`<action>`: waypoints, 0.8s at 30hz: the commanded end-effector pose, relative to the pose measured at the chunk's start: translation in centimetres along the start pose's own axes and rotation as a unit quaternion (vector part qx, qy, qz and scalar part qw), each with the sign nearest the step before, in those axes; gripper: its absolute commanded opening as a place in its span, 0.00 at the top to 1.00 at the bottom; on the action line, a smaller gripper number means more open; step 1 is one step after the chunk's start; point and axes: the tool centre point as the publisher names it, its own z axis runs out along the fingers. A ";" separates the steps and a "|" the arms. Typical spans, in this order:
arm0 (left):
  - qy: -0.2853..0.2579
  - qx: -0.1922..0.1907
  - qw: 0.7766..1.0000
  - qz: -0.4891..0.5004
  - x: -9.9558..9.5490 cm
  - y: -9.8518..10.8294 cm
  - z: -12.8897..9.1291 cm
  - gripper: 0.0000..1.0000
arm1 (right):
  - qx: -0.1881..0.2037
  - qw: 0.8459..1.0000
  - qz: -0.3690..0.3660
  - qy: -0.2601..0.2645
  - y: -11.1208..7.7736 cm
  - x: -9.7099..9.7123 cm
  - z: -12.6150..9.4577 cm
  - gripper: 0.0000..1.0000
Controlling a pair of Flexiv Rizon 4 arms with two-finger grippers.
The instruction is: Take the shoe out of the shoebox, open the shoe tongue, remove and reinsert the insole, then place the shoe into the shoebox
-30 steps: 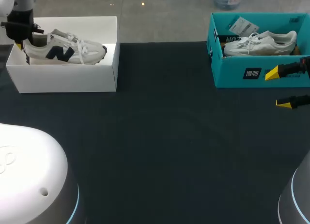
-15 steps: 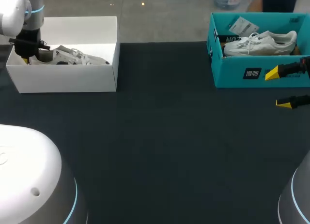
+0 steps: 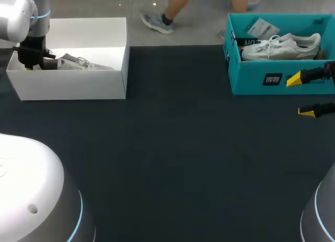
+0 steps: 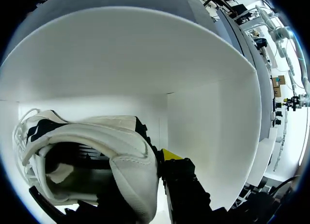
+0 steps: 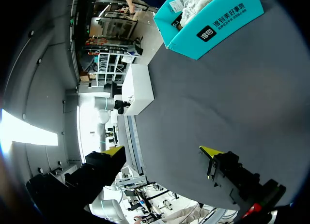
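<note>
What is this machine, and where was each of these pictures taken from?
It is a robot with two arms at a dark table. The head view looks down from above and behind it. The two wrist views come from cameras on its wrists, looking out along the fingers. On the table stand a white shoebox and a teal box holding a white shoe. The left gripper is inside the white shoebox, closed on the heel of a sneaker. The right gripper hangs open beside the teal box, holding nothing.

White shoebox (image 3: 73, 85) walls (around left tool (image 3: 30, 63))
</note>
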 end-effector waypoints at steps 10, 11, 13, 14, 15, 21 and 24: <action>-0.008 0.009 1.000 -0.009 0.5 0.4 -3.3 0.00 | 0.000 1.000 0.000 -0.001 0.0 0.0 0.1 0.00; -0.013 0.014 1.000 -0.009 0.6 0.3 -4.0 0.00 | 0.000 1.000 0.000 -0.001 0.0 0.0 0.1 0.00; -0.022 0.015 1.000 -0.016 0.6 0.2 -5.3 0.00 | 0.000 1.000 0.000 -0.001 0.0 0.0 0.1 0.00; -0.025 0.014 0.999 -0.023 0.7 0.1 -6.0 0.00 | 0.000 1.000 0.000 -0.001 0.0 0.0 0.1 0.00; -0.030 0.014 0.999 -0.031 0.7 0.1 -6.7 0.00 | 0.000 1.000 0.000 -0.001 0.0 0.0 0.1 0.00; -0.050 0.019 0.997 -0.063 1.2 -0.2 -11.0 0.00 | 0.000 1.000 0.000 -0.001 0.0 0.0 0.1 0.00; -0.061 0.016 0.995 -0.078 1.4 -0.5 -13.0 0.00 | 0.000 1.000 0.000 -0.001 0.0 0.0 0.1 0.00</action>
